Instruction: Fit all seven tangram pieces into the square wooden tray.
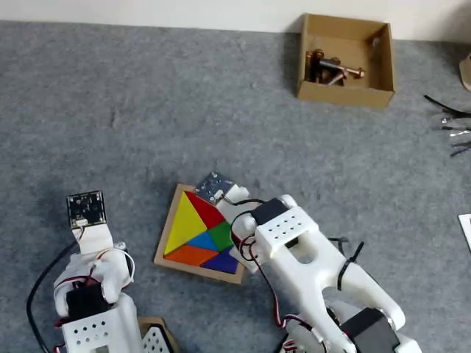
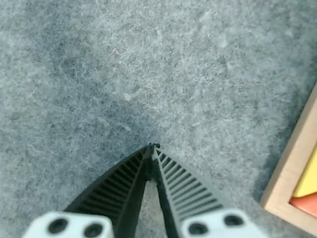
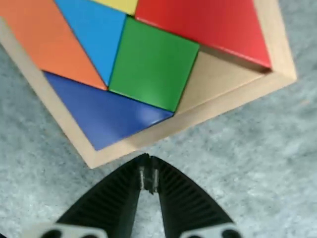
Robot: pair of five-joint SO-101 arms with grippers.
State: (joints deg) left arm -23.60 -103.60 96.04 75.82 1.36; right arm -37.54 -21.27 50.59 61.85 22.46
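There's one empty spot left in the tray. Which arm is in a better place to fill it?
Probably the right. The right tool sits at the tray's edge, close to the empty gap beside the green piece. The left tool is over bare carpet, off to the tray's side.

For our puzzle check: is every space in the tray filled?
No, a bare triangular gap shows beside the green square.
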